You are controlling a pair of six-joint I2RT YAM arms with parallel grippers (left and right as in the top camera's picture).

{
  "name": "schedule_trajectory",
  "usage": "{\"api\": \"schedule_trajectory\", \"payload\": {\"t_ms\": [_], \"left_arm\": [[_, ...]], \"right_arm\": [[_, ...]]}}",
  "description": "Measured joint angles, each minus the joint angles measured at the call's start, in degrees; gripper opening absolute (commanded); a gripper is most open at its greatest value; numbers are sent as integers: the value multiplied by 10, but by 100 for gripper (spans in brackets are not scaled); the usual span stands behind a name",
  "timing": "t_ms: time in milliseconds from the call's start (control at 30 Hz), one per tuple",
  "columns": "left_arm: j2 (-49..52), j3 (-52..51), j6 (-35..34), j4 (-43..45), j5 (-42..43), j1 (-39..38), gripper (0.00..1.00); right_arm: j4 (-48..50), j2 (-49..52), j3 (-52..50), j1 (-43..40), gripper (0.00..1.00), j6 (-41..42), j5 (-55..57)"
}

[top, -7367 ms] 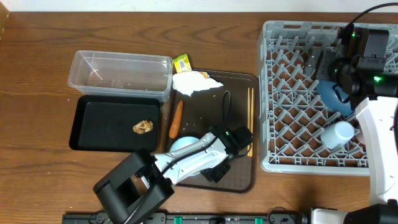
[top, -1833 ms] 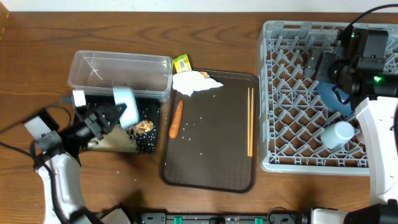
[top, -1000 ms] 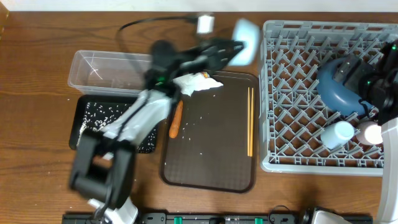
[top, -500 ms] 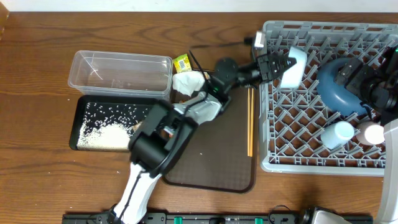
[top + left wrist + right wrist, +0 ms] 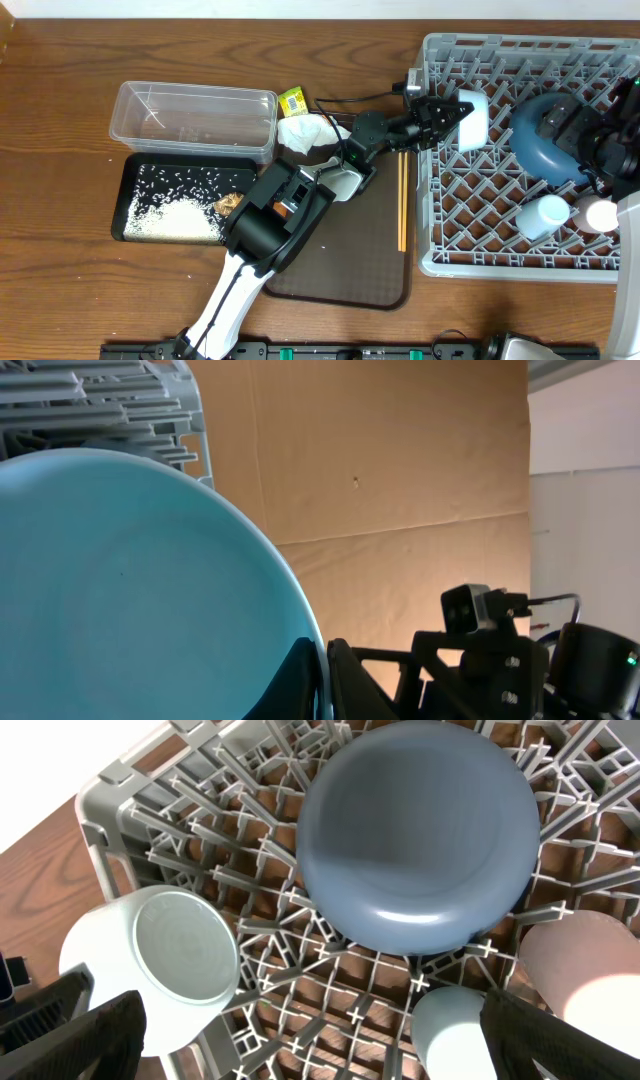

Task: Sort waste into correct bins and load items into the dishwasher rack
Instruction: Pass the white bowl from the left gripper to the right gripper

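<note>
My left gripper (image 5: pixel 452 110) is shut on the rim of the white bowl (image 5: pixel 473 118) and holds it on edge over the left part of the grey dishwasher rack (image 5: pixel 500 262). In the left wrist view the bowl (image 5: pixel 130 590) fills the left side, with the jaws (image 5: pixel 325 682) pinching its rim. My right gripper (image 5: pixel 600 150) is open and empty above the rack, over the blue plate (image 5: pixel 420 830), small blue cup (image 5: pixel 455 1032) and pink cup (image 5: pixel 590 970). Two chopsticks (image 5: pixel 402 195) lie on the brown tray. The carrot is hidden under my left arm.
The black tray (image 5: pixel 135 170) holds rice (image 5: pixel 175 215) and a brown scrap (image 5: pixel 230 203). The clear tub (image 5: pixel 195 118) stands behind it. A tissue (image 5: pixel 305 133) and a yellow-green packet (image 5: pixel 292 100) lie by the brown serving tray (image 5: pixel 340 270).
My left gripper carried the bowl from the serving tray to the black tray, where rice now lies, then right to the rack. The right gripper shifted right over the rack.
</note>
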Motion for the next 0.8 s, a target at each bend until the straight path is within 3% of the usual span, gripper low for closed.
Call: {"api": "schedule_trajectory", "payload": {"t_ms": [600,800], "left_arm": [[0,2,-46,37,-3,-4,7],[0,3,-43,-24,6,-4,7]], "right_arm": [[-6,0,0,0,99,0,0],[-7,0,0,0,99,0,0]]}}
